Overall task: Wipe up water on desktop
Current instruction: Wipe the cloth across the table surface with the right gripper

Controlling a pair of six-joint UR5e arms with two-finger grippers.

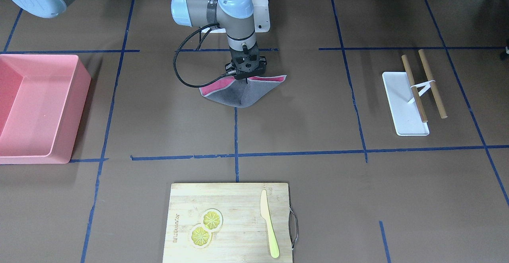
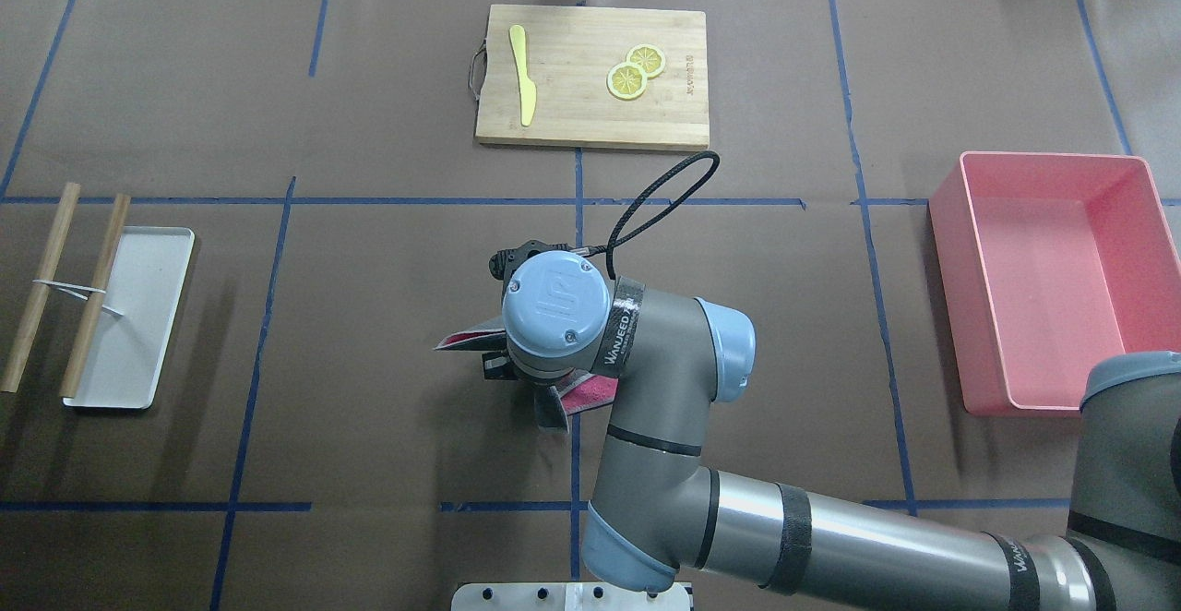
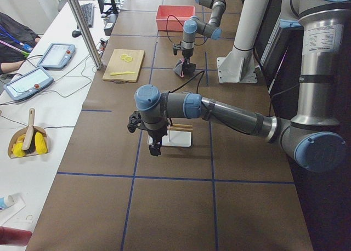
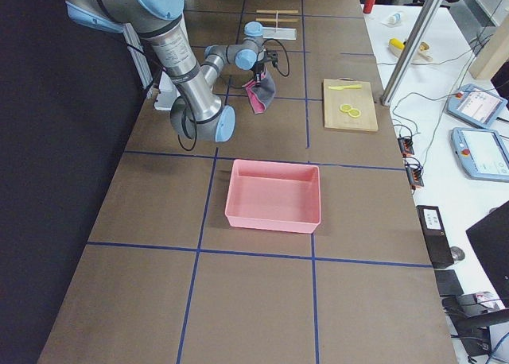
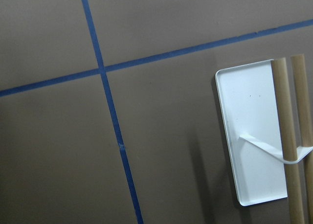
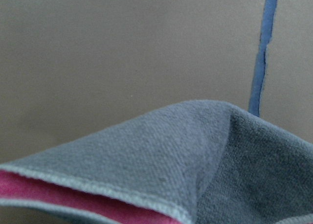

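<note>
Front-facing view: the right gripper (image 1: 246, 77) hangs over the middle of the flat matte brown desktop (image 1: 302, 108) crossed by blue tape lines. Its jaws are pinched on the top of a grey cloth with a pink inner face (image 1: 238, 94).
Cloth shape: it drapes from the pinch like a tent. The lower fold looks to rest on the desktop, just beside a blue tape line.
Water: no puddle or wet sheen can be made out in any view.
Left gripper (image 3: 155, 148): well apart from the cloth, high above the desktop, off to the side of the small white tray (image 5: 249, 136) that has two wooden sticks (image 5: 285, 136) across it. It shows only from the side, so I cannot tell whether it is wide or narrow.
Step, as judged: cloth in hand, ready for a wiping stroke.
Risk, poor contact: only the bunched fold meets the surface, so a stroke may smear water rather than soak it up.
Risk, slip: drag on the matte surface could pull the cloth out of so small a pinch.
Risk, wrong patch: the stroke may miss a spill this hard to see.
Risk, too low: the fingertips could scrape the surface or lift the tape.
Pink rectangular bin (image 1: 35, 108): well apart, unlikely to be struck.
</note>
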